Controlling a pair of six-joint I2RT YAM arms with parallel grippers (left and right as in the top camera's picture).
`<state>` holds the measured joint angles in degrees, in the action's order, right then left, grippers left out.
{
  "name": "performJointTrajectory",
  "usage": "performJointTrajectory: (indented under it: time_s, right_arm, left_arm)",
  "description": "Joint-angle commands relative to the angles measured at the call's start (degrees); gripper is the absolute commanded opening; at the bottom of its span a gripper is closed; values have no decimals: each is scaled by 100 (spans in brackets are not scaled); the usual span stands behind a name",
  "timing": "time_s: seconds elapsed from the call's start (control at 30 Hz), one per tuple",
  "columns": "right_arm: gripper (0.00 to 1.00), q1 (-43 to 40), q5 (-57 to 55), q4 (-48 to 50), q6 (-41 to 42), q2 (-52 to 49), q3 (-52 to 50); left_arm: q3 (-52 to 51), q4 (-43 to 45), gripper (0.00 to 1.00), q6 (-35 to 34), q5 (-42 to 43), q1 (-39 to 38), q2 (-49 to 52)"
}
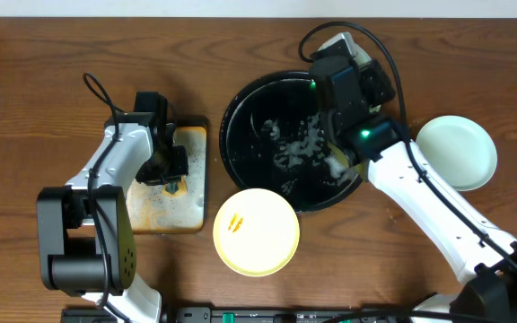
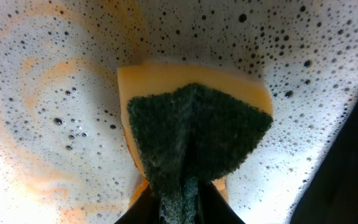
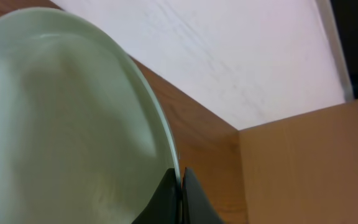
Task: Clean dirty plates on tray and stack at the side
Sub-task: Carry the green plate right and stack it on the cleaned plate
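Wooden table (image 1: 25, 90) carries everything. Largest item: round black tray (image 1: 249, 135), centre, its floor patched with white suds (image 1: 299, 148). Left of it, the rectangular rust-stained metal tray (image 1: 164, 211). Yellow plate (image 1: 267, 242) sits on the table just near of the black tray, with orange smears on its face. One blue-green plate (image 1: 456, 152) lies on the table right of the black tray, apart from it. A second blue-green plate (image 3: 61, 124) is pinched by its rim in the closed right gripper (image 3: 180, 193), over the black tray's right side. Left gripper (image 2: 179, 208) is clamped on the sponge (image 2: 194, 130), green pad facing the camera, over the foamy metal tray; contact cannot be told.
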<state>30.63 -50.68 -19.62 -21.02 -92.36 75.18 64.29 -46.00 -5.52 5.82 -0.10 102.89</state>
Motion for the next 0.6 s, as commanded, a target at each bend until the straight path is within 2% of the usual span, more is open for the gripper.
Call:
performJointTrajectory:
  time_s: [0.0,0.27,0.57]
  right_arm:
    - [1,-219,131,-240,741,151,92]
    - [1,-1161,798,-1097,1816,334,92]
    - [1,-3560,3067,-1950,2898,321,90]
  left_arm:
    - [-26,-13,17,33,-26,4,-13]
    - [-26,0,17,33,-26,2,-13]
    - [-26,4,17,33,-26,4,-13]
